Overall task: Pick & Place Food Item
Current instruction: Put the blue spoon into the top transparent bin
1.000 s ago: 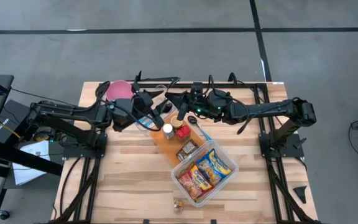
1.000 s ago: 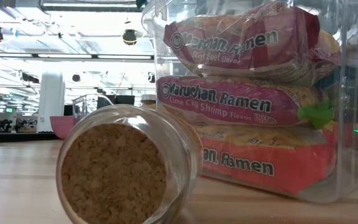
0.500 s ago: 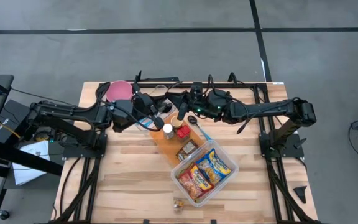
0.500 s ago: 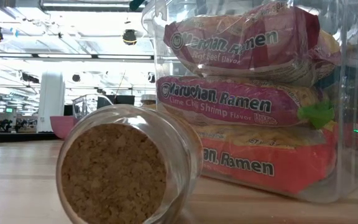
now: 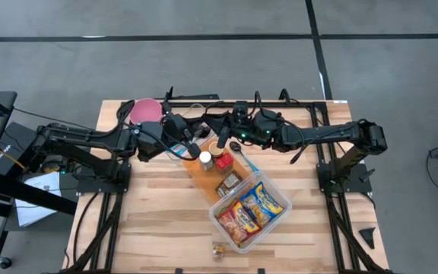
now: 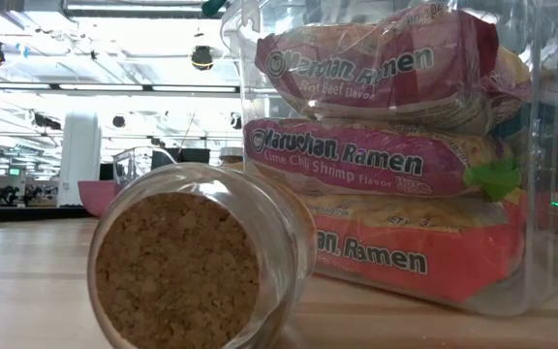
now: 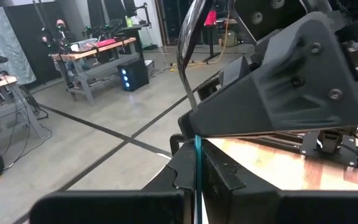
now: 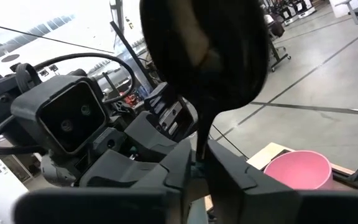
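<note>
1. High view: the left gripper (image 5: 194,143) and right gripper (image 5: 231,139) meet near the table's far edge, just beside the cutting board (image 5: 217,173).
2. Left gripper's fingers (image 7: 225,177) pinch the teal handle of a black spoon.
3. Right gripper's fingers (image 8: 229,180) are letting go of the same spoon (image 8: 207,56).
4. Ramen packets (image 5: 251,208) lie in the clear bin (image 5: 278,215), nearer the front than both grippers.
5. A cork-stoppered jar (image 6: 197,267) lies on its side beside the bin.

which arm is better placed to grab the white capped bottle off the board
Probably the right: the right gripper is letting go of a black spoon, while the left gripper is busy, shut on the spoon's handle.
</note>
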Controlling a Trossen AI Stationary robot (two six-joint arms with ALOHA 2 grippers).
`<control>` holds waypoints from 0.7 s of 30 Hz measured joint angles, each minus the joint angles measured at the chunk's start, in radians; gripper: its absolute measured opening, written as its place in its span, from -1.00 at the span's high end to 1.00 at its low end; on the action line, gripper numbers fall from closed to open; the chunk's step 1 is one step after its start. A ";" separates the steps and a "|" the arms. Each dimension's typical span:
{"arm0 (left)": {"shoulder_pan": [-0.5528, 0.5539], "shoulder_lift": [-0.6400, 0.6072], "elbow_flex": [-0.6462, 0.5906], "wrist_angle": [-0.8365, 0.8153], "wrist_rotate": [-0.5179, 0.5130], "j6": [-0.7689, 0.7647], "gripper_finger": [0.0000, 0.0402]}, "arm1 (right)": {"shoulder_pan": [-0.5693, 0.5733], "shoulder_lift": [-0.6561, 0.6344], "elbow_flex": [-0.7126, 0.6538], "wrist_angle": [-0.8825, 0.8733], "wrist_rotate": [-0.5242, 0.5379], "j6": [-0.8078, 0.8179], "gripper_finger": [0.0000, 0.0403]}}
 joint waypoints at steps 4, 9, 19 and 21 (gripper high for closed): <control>0.000 0.000 0.000 0.002 0.003 0.000 0.99 | 0.000 0.000 0.000 0.012 -0.003 0.000 0.62; 0.000 0.000 0.000 0.001 0.002 -0.001 0.99 | 0.000 0.000 0.000 0.016 -0.004 0.000 0.47; 0.000 0.000 0.000 0.000 0.002 -0.011 0.99 | 0.001 0.000 0.000 0.015 -0.003 0.000 0.36; 0.000 0.000 0.000 0.000 0.002 -0.023 0.99 | 0.001 0.000 0.000 0.013 -0.001 0.000 0.36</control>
